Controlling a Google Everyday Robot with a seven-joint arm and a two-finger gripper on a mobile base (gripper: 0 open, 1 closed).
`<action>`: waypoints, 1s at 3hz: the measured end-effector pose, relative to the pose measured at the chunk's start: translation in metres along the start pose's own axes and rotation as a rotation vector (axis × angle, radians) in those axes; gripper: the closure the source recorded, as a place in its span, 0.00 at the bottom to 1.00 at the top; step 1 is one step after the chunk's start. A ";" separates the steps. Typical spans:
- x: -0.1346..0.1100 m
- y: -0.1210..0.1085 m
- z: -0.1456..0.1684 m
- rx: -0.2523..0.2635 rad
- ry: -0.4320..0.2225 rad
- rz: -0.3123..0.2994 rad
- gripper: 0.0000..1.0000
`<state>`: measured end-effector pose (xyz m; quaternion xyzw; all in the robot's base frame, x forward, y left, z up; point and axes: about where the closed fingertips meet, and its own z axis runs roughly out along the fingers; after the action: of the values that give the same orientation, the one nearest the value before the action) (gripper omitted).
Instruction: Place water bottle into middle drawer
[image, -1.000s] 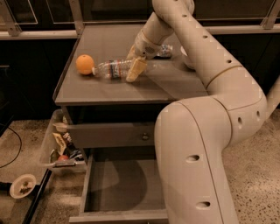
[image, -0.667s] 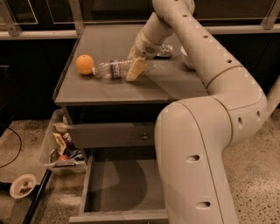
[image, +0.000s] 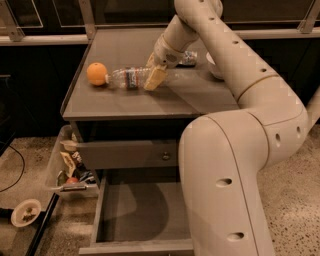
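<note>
The water bottle (image: 127, 78) lies on its side on the grey cabinet top (image: 120, 102), its cap end against an orange (image: 96, 73). My gripper (image: 153, 74) is down at the bottle's right end, right up against it. The middle drawer (image: 135, 212) stands pulled out low at the front, its flat grey base bare; my arm hides its right part.
A grey drawer front with a round knob (image: 165, 156) sits above the open drawer. A foil packet (image: 188, 58) and a white bowl (image: 214, 69) lie behind my arm. A clear bin of snacks (image: 67, 167) hangs at the cabinet's left. A white round thing (image: 25, 212) lies on the floor.
</note>
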<state>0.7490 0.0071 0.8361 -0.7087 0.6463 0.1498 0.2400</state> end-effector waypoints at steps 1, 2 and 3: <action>0.001 0.000 -0.003 0.009 -0.003 -0.005 1.00; 0.008 0.012 -0.014 0.027 -0.037 -0.002 1.00; -0.001 0.039 -0.079 0.172 -0.162 -0.052 1.00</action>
<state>0.7031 -0.0356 0.8972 -0.6875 0.6168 0.1445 0.3551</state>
